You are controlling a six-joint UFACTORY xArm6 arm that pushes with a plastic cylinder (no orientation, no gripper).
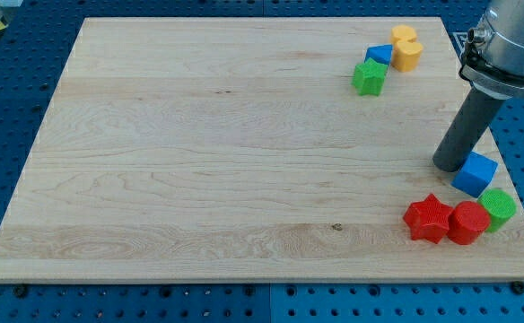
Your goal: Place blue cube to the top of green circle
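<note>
- At the view's right edge of the board our rod comes down, and our tip rests just to the upper left of the blue cube, touching it or very nearly (we cannot tell which).
- The blue cube lies just above the green circle, near it, with a thin gap or a light contact between them. We judge that the task is almost done, or already done, because the cube is on the top side of the circle.
- We think the tip stands on the cube's upper left side so that a push would send the cube down and to the right, toward the circle.
- Beside the green circle, on its left, are a red round block and a red star; the three make a tight row near the view's bottom right corner.
- Near the view's top right is a second group: a green block, a small blue block and a yellow block, well apart from our tip.
- There are no jaws on this arm, only the rod, so nothing can be said about apart or together.
- There are no containers on the board; nothing is held inside anything.
- One risk, in our opinion: a strong push could move the green circle off the board's edge, which is near.
</note>
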